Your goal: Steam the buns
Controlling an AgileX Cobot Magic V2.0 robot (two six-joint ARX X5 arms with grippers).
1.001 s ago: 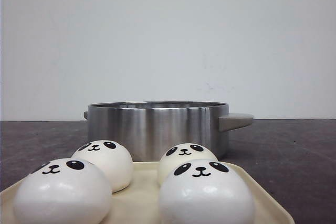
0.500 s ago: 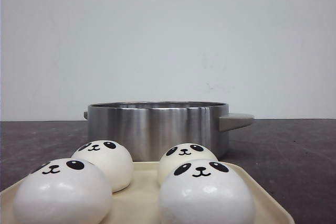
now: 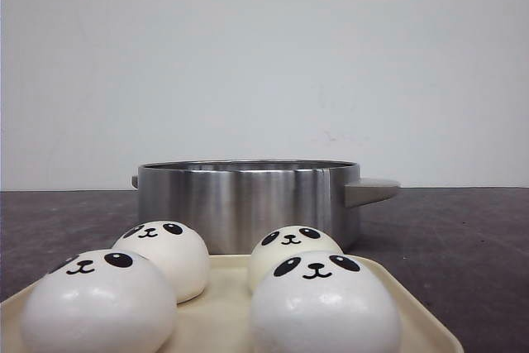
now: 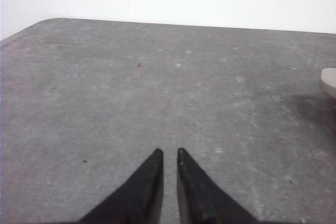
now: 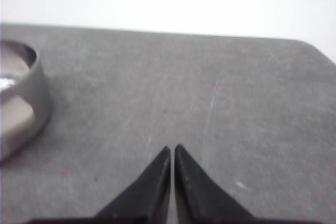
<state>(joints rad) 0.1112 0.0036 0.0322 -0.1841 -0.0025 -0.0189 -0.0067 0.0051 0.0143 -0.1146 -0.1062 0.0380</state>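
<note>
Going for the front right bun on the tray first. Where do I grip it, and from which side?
Probably from above, fingers spanning the widest part of the front right bun: its smooth dome offers no handle, and the rear right bun sits close behind, with the tray rim low.

Four buns sit on a tray [image 3: 219,320] at the near edge of the worktop [image 3: 463,245], in two rows. The near left bun [image 3: 97,303] and near right bun [image 3: 324,307] stand in front of the far left bun [image 3: 164,255] and far right bun [image 3: 291,250]. Behind the tray stands a pot [image 3: 244,202], its handle [image 3: 370,190] pointing right.
</note>
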